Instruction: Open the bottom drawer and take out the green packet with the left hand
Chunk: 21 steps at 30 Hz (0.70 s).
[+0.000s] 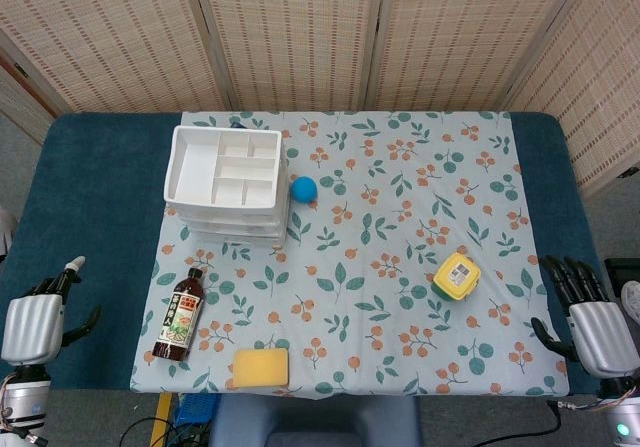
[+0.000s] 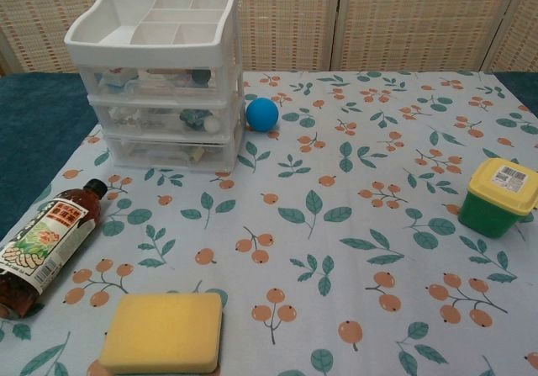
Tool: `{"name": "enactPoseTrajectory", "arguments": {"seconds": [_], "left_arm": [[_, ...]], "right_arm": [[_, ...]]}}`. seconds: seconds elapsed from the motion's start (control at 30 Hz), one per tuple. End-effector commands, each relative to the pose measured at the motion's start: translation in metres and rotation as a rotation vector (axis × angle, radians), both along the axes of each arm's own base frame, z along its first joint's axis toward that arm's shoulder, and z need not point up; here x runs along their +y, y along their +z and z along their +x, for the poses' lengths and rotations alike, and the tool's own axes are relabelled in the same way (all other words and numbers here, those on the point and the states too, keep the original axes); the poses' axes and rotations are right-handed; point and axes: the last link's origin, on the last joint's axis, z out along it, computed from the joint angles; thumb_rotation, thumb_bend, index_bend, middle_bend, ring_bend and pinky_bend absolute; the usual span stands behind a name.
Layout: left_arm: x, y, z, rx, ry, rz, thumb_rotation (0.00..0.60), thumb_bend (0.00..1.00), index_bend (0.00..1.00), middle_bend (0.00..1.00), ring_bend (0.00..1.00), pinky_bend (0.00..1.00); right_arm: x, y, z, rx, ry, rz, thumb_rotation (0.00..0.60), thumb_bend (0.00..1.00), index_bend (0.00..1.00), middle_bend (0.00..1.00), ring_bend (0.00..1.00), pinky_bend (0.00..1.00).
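While both hands sit idle at the near table edge, nothing of the task looks started. Left hand (image 1: pixel 35 322) hovers over the blue cloth at the left corner, fingers apart, holding nothing; right hand (image 1: pixel 590 322) mirrors it at the right corner, fingers spread, also free. Drawer unit (image 2: pixel 164 82) stands at the far-left of the floral cloth (image 2: pixel 336 225), all 3 drawers flush; bottom drawer (image 2: pixel 168 151) closed. Contents show vaguely through the clear fronts, but the green packet can't be picked out. Left to do: reach, pull the drawer, take the packet. Sauce bottle (image 2: pixel 46 241) lies between left hand and unit, could get bumped on approach.
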Motion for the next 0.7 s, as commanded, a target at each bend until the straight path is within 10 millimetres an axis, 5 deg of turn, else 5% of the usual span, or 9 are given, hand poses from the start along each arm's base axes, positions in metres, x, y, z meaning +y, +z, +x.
{"name": "enactPoseTrajectory", "arguments": {"seconds": [0.03, 0.37, 0.7], "left_arm": [[0.0, 0.0, 0.0, 0.001, 0.002, 0.001, 0.6, 0.27, 0.17, 0.38, 0.38, 0.54], [0.005, -0.001, 0.006, -0.059, -0.019, -0.048, 0.6, 0.27, 0.18, 0.38, 0.38, 0.54], [0.037, -0.01, 0.034, -0.131, -0.143, -0.092, 0.6, 0.27, 0.27, 0.42, 0.42, 0.61]], "right_arm": [[0.001, 0.0, 0.0, 0.001, -0.002, 0.0, 0.6, 0.36, 0.0, 0.06, 0.0, 0.0], [0.001, 0.004, 0.001, -0.001, 0.003, -0.017, 0.6, 0.36, 0.0, 0.06, 0.0, 0.0], [0.002, 0.01, 0.001, 0.005, 0.002, -0.043, 0.6, 0.36, 0.0, 0.06, 0.0, 0.0]]}}
